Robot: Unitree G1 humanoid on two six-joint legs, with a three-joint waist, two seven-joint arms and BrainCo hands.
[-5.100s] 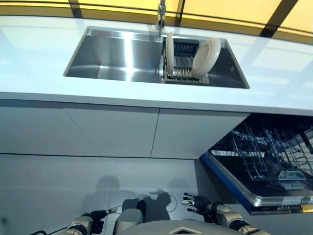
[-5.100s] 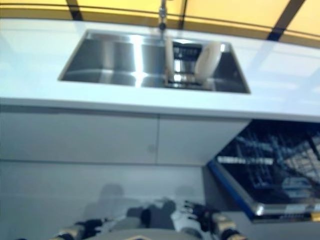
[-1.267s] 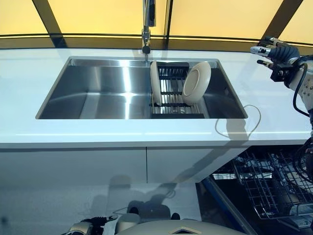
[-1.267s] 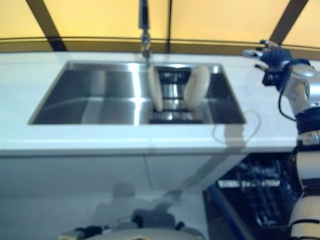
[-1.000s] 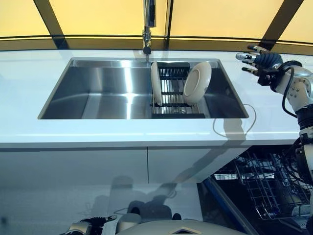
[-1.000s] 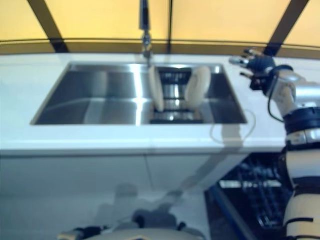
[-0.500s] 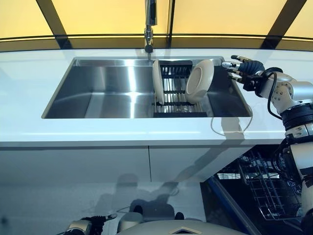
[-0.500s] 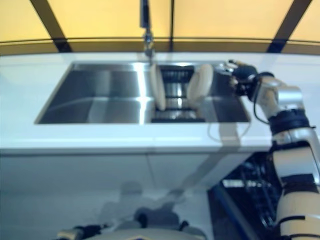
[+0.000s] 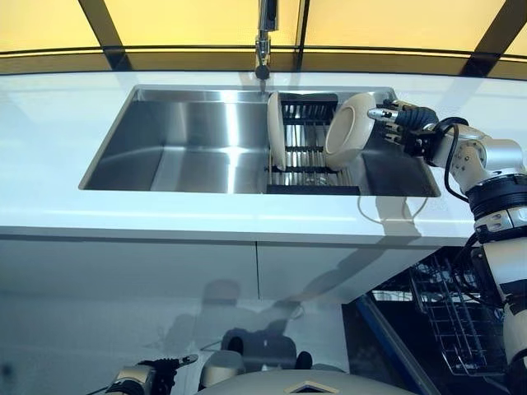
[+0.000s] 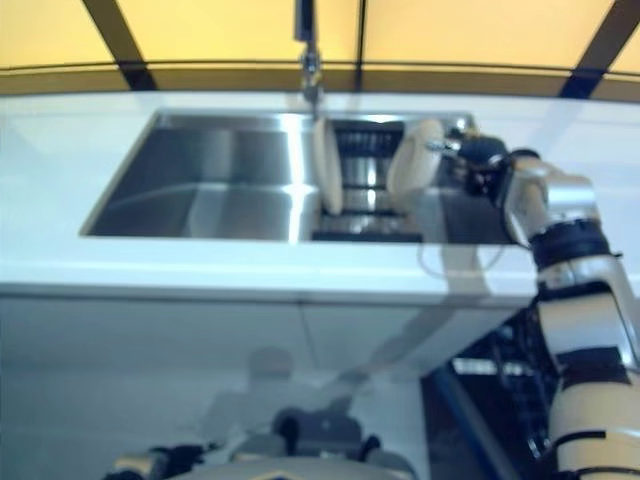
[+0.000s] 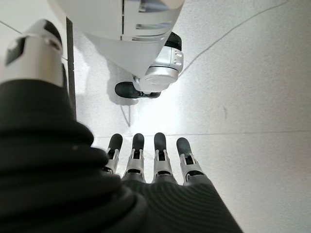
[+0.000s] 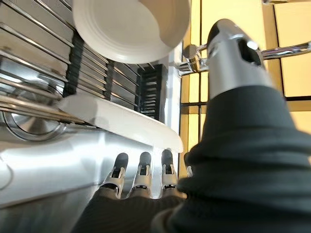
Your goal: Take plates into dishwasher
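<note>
Left eye view: white countertop (image 9: 49,156), steel sink (image 9: 189,140), right robot hand (image 9: 403,123) spread beside plate (image 9: 347,132).

Kitchen. White bench (image 9: 165,226) with an inset stainless sink (image 9: 189,144), tap (image 9: 263,33) standing at its back edge. Dish rack (image 9: 309,152) sits in the sink's right part, two white plates (image 9: 347,132) standing in it. White cabinet fronts (image 9: 165,271) below the bench; open dishwasher (image 9: 449,317) with wire rack at lower right. Pale floor (image 9: 82,346).
</note>
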